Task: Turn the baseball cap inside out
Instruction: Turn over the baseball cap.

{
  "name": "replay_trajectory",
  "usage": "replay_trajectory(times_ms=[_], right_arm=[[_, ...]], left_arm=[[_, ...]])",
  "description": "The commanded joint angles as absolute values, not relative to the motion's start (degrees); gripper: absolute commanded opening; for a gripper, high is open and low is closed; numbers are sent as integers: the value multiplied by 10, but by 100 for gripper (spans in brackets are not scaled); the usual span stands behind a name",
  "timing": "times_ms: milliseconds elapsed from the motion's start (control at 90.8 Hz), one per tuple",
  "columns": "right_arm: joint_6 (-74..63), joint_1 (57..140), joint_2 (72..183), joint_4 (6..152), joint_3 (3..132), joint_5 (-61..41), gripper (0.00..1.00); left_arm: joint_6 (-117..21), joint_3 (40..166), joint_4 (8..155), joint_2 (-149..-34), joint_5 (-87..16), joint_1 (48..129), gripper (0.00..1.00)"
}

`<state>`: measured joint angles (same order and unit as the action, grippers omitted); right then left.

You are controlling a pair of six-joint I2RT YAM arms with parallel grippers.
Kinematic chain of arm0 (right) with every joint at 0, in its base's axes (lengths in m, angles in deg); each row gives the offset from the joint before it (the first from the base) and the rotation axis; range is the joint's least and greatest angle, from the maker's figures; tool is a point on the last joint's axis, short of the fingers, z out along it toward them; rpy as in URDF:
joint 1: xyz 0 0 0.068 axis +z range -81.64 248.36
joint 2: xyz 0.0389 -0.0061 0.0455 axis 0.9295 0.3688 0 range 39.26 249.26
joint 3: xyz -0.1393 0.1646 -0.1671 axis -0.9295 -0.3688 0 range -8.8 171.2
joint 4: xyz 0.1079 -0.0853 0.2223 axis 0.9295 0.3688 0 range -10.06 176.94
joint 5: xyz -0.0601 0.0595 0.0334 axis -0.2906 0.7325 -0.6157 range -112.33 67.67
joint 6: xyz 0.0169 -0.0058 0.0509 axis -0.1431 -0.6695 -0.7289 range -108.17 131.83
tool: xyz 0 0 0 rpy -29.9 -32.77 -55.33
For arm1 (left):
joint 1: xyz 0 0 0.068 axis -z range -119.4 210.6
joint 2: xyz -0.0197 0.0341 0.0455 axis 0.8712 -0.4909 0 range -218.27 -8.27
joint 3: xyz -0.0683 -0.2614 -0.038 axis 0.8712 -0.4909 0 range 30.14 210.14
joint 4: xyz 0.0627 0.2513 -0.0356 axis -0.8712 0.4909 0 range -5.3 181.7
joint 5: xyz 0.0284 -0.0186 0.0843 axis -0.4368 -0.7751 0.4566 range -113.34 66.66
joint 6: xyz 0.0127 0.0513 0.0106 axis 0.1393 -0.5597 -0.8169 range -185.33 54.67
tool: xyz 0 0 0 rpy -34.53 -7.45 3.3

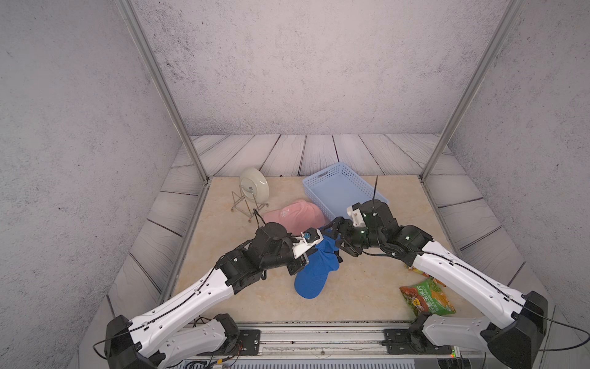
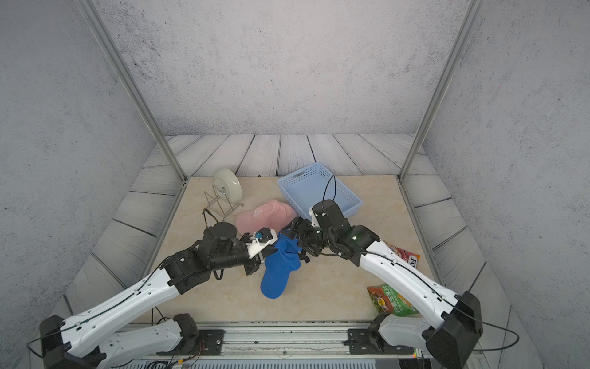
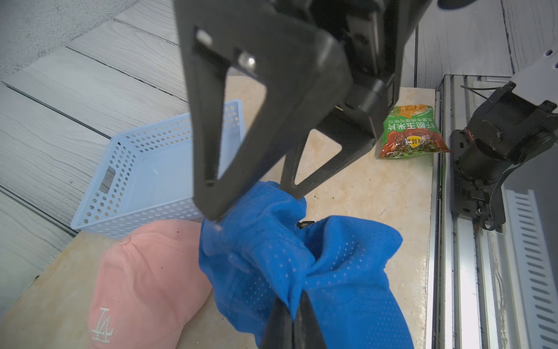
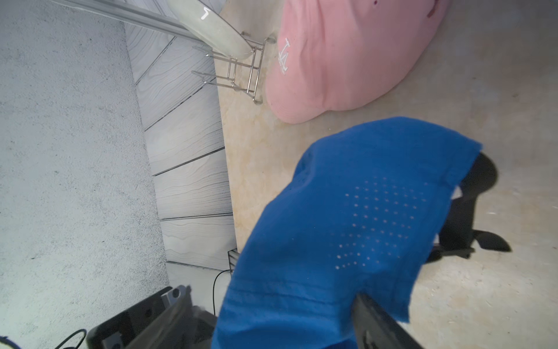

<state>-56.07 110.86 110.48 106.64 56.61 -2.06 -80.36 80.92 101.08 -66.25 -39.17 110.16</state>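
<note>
Inversion seemingly proceeding: left pincer (image 3: 291, 305) is pinching the blue cap (image 1: 314, 274), right pincer (image 1: 338, 239) is closing around its fabric; crown needs pushing through.

You've got a pale plate (image 1: 254, 184) in a wire rack (image 1: 244, 204), a blue basket (image 1: 323, 174), a pink cap (image 1: 297, 215) and a green snack bag (image 1: 426, 298) on the counter (image 1: 367, 287).

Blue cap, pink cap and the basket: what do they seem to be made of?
Blue cap: thin, matte synthetic-looking mesh; rows of tiny holes, soft folds.
Pink cap: thicker matte woven cloth, perhaps cotton; stitched white emblem.
Basket: light blue, smooth rigid plastic, it seems; walls with regular round holes.
</note>
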Motion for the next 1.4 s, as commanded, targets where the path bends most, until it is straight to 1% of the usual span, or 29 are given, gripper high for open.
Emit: replay_trajectory(times_ms=[0, 132, 165, 209, 275, 286, 308, 341, 363, 385, 396, 429, 462, 506, 539, 561, 628, 705, 771, 848, 936, 1090, 1244, 1387], right_arm=[[-546, 1118, 1125, 1055, 578, 11, 84], [-543, 1125, 1137, 1055, 554, 10, 83], [-538, 1125, 1137, 1055, 549, 10, 80], [-530, 1125, 1136, 1054, 543, 7, 74], [-509, 1125, 1131, 1050, 535, 0, 49], [-503, 1125, 1129, 1049, 534, -3, 43], [-491, 1125, 1125, 1048, 531, -8, 33], [-475, 1124, 1119, 1046, 527, -17, 21], [-459, 1124, 1114, 1044, 525, -20, 15], [-437, 1124, 1109, 1042, 523, -23, 10], [-427, 1123, 1106, 1041, 522, -26, 7], [-396, 1122, 1099, 1039, 519, -32, 0], [-367, 1122, 1089, 1038, 517, -37, 0], [-319, 1121, 1076, 1039, 514, -43, 0], [-281, 1118, 1067, 1041, 513, -42, 0], [-260, 1116, 1059, 1045, 513, -40, 0], [-186, 1104, 1037, 1050, 511, -19, 0], [-105, 1090, 1012, 1058, 515, 32, 0], [-32, 1081, 997, 1080, 529, 67, 0], [26, 1078, 985, 1123, 557, 74, 0], [66, 1074, 983, 1155, 588, 105, 0], [88, 1070, 991, 1188, 628, 170, 0], [89, 1070, 1002, 1209, 654, 217, 0], [79, 1069, 1002, 1208, 660, 239, 0]], left_arm=[[-801, 804, 978, -667, -389, 1108, 0], [-781, 805, 957, -674, -390, 1115, 0], [-775, 805, 956, -676, -387, 1118, 0], [-771, 806, 955, -677, -389, 1120, 0], [-755, 805, 955, -677, -393, 1121, 0], [-750, 804, 954, -676, -394, 1121, 0], [-742, 802, 953, -674, -397, 1122, 0], [-727, 799, 950, -670, -402, 1121, 0], [-716, 796, 948, -665, -407, 1122, 0], [-704, 792, 946, -660, -409, 1121, 6], [-696, 791, 946, -656, -409, 1121, 11], [-672, 786, 948, -645, -399, 1121, 31], [-648, 783, 956, -630, -382, 1121, 51], [-622, 779, 965, -607, -364, 1120, 75], [-607, 773, 965, -585, -352, 1119, 85], [-597, 767, 963, -567, -343, 1118, 90], [-570, 748, 955, -516, -319, 1114, 100], [-543, 736, 957, -474, -309, 1096, 98], [-534, 732, 966, -460, -321, 1074, 98], [-543, 741, 983, -469, -338, 1059, 100], [-571, 761, 991, -499, -363, 1058, 97], [-617, 822, 997, -576, -434, 1059, 90], [-639, 852, 979, -626, -483, 1058, 90], [-622, 851, 940, -645, -527, 1059, 92]])
